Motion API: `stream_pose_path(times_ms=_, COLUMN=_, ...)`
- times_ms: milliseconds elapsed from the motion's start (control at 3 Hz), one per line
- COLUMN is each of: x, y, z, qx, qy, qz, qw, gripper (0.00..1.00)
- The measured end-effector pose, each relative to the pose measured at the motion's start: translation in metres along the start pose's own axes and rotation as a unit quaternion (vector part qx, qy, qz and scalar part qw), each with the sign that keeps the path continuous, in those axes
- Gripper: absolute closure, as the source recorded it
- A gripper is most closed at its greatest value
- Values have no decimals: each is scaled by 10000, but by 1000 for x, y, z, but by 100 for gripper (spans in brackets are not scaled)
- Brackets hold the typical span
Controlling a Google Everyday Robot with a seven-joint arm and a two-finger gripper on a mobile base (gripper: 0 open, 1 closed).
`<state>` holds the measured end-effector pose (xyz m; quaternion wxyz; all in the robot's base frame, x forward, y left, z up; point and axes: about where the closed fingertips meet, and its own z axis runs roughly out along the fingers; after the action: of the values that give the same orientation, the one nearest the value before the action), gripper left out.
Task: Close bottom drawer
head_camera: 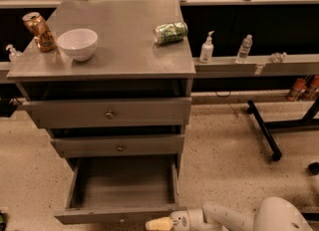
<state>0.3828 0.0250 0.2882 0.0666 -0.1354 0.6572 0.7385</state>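
The bottom drawer [119, 214] of the grey cabinet [104, 56] is pulled out wide and looks empty inside; its slim front panel runs along the lower edge of the view. My gripper [158, 223] sits at the very bottom of the view, just in front of the right part of that front panel, with its cream tip pointing left. The white arm [234, 219] reaches in from the lower right. The middle drawer [119, 146] and top drawer [109, 114] above are pushed in.
On the cabinet top stand a white bowl [77, 43], a brown can [40, 31] and a green can [170, 32] on its side. Bottles [207, 48] stand on a shelf to the right. A black stand foot [264, 130] lies on the speckled floor.
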Motion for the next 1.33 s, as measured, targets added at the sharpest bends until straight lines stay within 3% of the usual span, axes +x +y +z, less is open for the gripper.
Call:
stream_pose_path(times_ms=333, x=17, y=-52, z=21, qx=129, qy=-123, qz=363, qw=9992, gripper=100)
stream_pose_path(times_ms=667, x=23, y=-95, z=24, qx=785, qy=-500, qz=462, qw=9946, gripper=100)
stream_pose_path(times_ms=1000, x=17, y=-108, z=17, qx=1370, qy=-900, qz=336, qw=9859, gripper=100)
stream_pose_path(times_ms=1333, x=19, y=-124, z=12, qx=1771, qy=-1014, qz=384, qw=9782, gripper=100)
